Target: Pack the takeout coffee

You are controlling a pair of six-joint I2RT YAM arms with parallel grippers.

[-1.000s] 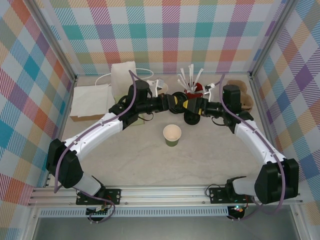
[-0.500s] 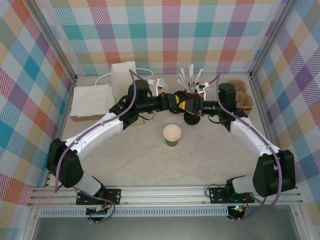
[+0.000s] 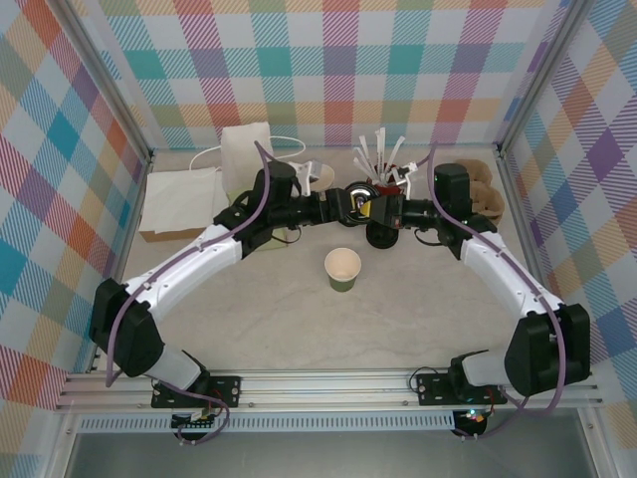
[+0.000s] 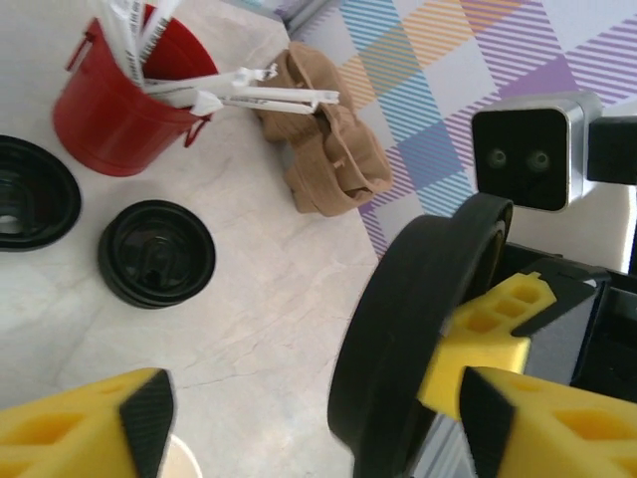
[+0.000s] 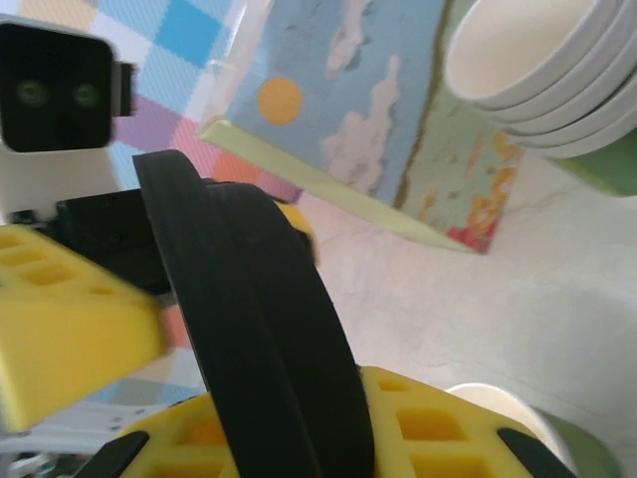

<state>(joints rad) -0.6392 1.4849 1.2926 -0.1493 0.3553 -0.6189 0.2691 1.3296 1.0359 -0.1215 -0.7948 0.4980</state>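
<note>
Takeout coffee, pale green paper cup (image 3: 342, 269) | near-side of my right gripper (image 3: 380, 208), clamped on edge-up round black plastic lid (image 5: 259, 329) | left gripper (image 3: 343, 204) apart

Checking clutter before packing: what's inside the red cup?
White sticks stand in the red cup, poking past its rim. Its bottom is hidden by its wall and the sticks.

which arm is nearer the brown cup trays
Right. The right arm runs close beside the brown cup trays, on their left in the top view; the left arm is farther left.
</note>
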